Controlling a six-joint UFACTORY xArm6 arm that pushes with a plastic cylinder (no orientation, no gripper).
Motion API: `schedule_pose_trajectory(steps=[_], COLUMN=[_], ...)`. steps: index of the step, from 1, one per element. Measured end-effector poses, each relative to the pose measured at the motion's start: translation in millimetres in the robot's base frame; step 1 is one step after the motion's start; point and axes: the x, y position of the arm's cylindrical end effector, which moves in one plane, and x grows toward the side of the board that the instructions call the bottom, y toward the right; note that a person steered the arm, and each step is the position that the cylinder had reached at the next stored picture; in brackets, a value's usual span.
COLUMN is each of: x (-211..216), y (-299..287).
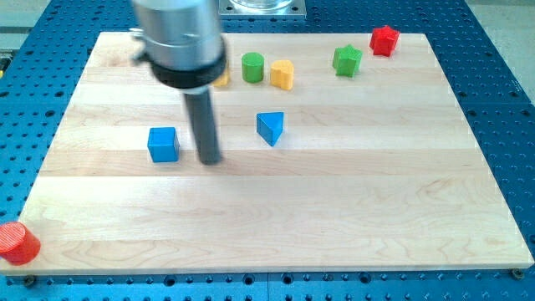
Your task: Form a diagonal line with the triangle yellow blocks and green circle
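Up-right of my tip (211,160), green circle (252,67)

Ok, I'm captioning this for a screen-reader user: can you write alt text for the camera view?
My tip rests on a light wooden board between a blue cube and a blue triangular block. Along the view's top sit a green cylinder, a yellow block, a green block and a red block; another red block lies bottom left.
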Motion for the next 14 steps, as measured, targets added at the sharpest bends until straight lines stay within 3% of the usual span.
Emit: schedule_pose_trajectory(steps=[1, 3, 4, 5, 6, 8, 9, 10, 11, 12, 13, 14], x=[-6.0, -40.1, -48.8, -48.8, -77.0, -116.6, -118.3, -150.2, -210.0, -181.6, -144.3, -188.3], y=[94.1, 74.7, 21.8, 37.7, 77.1, -6.7, -80.8, -163.0, -125.2, -28.3, 19.2, -23.4])
